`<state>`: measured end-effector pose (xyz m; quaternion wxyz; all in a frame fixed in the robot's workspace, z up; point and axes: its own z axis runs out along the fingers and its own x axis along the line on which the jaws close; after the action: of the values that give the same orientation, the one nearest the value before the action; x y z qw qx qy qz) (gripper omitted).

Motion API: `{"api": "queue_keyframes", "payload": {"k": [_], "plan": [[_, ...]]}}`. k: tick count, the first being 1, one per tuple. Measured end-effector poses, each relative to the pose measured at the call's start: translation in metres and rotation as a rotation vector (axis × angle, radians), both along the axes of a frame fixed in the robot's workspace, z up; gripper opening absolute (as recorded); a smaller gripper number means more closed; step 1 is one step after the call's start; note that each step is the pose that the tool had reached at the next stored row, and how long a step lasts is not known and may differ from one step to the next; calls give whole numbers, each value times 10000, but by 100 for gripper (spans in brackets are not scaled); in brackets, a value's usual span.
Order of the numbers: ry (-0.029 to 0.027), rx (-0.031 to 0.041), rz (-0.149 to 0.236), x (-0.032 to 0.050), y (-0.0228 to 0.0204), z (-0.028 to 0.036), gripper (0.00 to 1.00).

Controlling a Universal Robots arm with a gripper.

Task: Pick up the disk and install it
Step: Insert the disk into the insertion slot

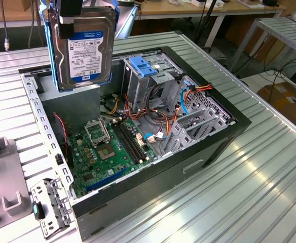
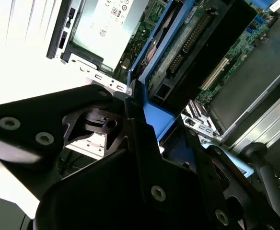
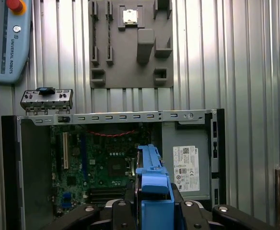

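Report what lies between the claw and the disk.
Nothing. In the second wrist view the claw clamps straight onto the blue carrier of the disk. The exterior view shows the disk hanging upright above the open computer case.

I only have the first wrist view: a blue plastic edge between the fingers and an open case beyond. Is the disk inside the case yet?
Observer: No. In the exterior view the disk hangs upright in the air above the open case, label face toward the camera.
Operator: Is it lined up over the drive cage?
Observer: No. The drive cage, with its light blue latch on top, stands apart from the disk, to the exterior view's right of it and lower.
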<state>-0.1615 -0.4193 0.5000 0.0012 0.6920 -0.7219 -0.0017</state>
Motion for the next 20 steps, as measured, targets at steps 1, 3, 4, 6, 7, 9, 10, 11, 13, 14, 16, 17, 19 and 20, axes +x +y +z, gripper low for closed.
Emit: {"api": "queue_keyframes", "payload": {"k": [1,3,4,6,7,9,10,11,13,14,16,17,19,20], "plan": [[0,0,0,0,0,0,37],[0,0,0,0,-3,0,37],[0,0,0,0,-5,0,37],[0,0,0,0,-32,0,37],[0,-1,0,0,-46,0,37],[0,0,0,0,-70,0,37],[0,0,0,0,-85,0,37],[0,0,0,0,-101,0,37],[0,0,0,6,-145,0,37],[1,-1,0,20,-162,0,37],[0,-1,-1,84,-178,-1,37],[1,-2,0,144,-185,-1,37],[1,-1,-1,247,-191,-3,37],[0,-1,1,304,-193,-4,37]]}}
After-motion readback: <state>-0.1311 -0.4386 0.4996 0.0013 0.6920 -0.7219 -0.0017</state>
